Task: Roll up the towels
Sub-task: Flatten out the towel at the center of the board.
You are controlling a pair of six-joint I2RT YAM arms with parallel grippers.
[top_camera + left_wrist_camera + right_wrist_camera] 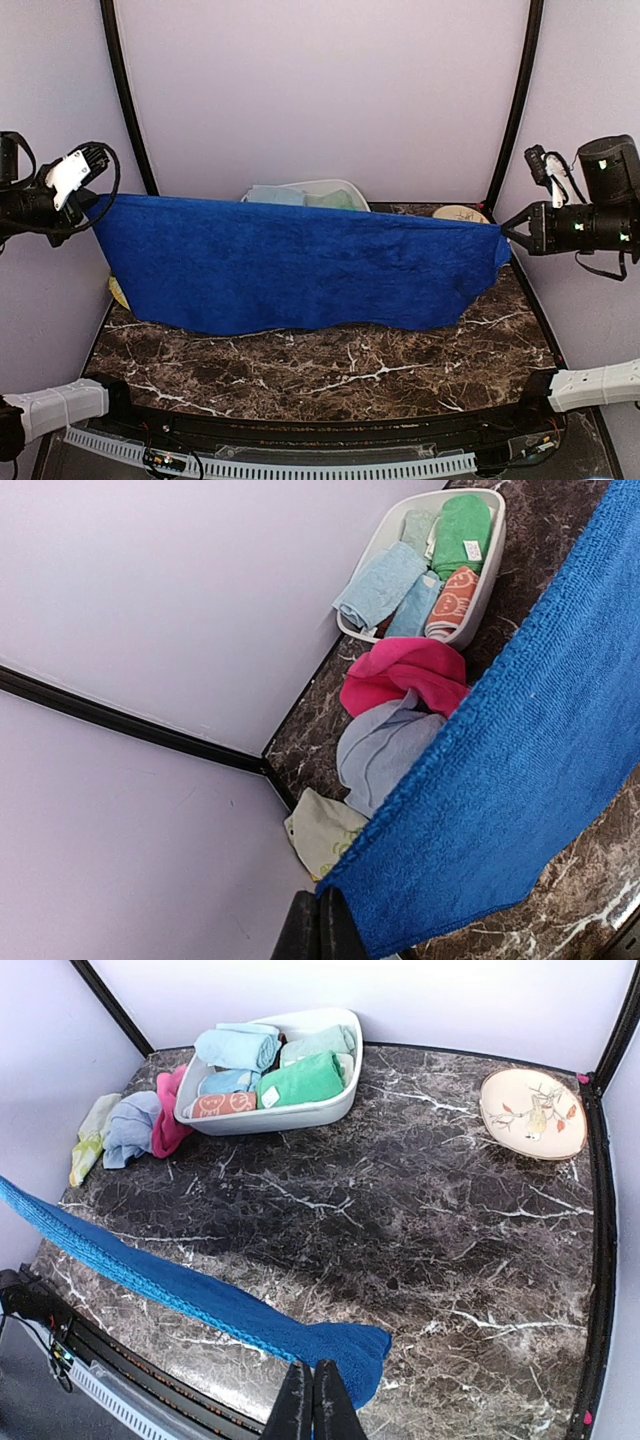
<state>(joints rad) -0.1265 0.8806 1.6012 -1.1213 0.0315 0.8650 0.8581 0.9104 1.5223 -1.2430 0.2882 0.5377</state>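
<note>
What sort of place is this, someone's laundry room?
Probably a robot test booth, not a home: plain pale walls box in a marble-look table, and a left hand and right hand on mechanical arms stretch a royal blue towel between them.

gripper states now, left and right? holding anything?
left gripper: closed, holding one end of the royal blue towel.
right gripper: closed, holding the other end of the same towel.

Royal blue towel stretched wide, hanging sheet-like, pink towel, pale blue towel crumpled behind
</note>
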